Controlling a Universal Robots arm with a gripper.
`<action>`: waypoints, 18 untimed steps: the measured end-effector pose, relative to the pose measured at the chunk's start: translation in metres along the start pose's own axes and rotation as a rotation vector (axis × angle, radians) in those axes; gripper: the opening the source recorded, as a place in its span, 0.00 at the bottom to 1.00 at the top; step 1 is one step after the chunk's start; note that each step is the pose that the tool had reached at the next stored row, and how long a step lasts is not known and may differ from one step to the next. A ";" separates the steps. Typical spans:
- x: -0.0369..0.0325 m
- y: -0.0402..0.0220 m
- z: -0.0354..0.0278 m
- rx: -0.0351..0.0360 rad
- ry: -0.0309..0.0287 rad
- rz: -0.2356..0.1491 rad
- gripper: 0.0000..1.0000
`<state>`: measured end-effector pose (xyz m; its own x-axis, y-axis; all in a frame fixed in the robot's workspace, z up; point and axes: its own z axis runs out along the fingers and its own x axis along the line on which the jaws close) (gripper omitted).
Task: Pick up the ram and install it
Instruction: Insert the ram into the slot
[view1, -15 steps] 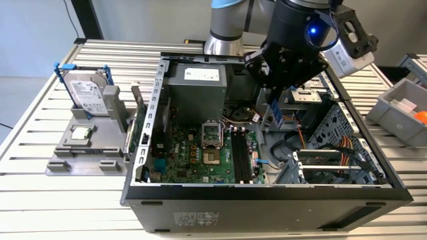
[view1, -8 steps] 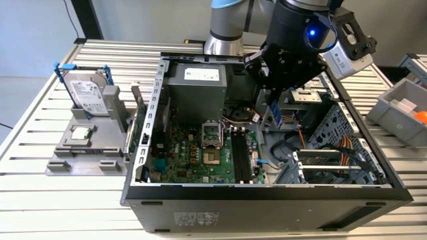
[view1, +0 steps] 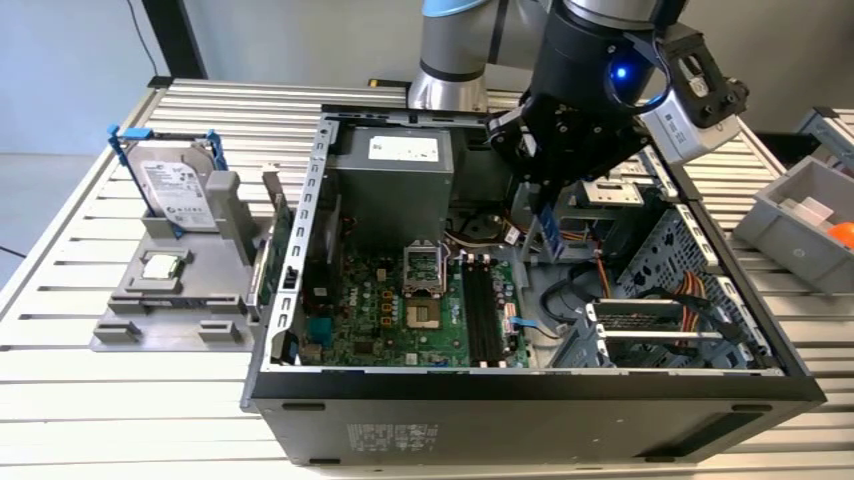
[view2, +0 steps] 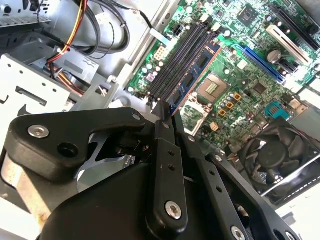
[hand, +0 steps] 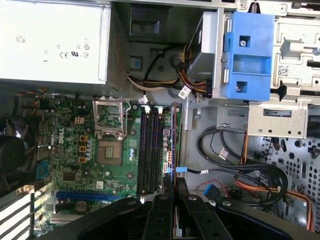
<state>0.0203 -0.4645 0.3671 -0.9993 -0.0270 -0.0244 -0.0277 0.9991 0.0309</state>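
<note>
Two black metal fingers (view2: 165, 160) of the gripper (view2: 167, 114) are pinched flat on one end of the ram (view2: 194, 75), a thin stick with a blue face and dark chips. It is held on edge with its long side running parallel to the black memory slots (hand: 150, 150), probably so the contact edge can meet a slot squarely. In the exterior view the ram (view1: 547, 235) hangs inside the case (view1: 534, 385), above the green motherboard (hand: 75, 150), not seated; I cannot tell which slot it lines up with. Beside the slots sits the square metal CPU socket (hand: 109, 152). Farther out are the boxy grey power supply (hand: 50, 40) and a blue plastic bracket (hand: 247, 55). A silver hard drive (view1: 174, 185) stands in a grey holder (view1: 174, 325) on the slatted table (view1: 107, 400).
</note>
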 end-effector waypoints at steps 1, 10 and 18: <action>0.0000 0.0000 0.0003 0.0000 0.0000 0.000 0.00; 0.0001 -0.0001 0.0036 -0.0001 0.0000 0.000 0.00; 0.0001 -0.0002 0.0064 0.0000 0.0000 0.000 0.00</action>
<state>0.0203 -0.4645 0.3607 -0.9993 -0.0270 -0.0244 -0.0277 0.9991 0.0309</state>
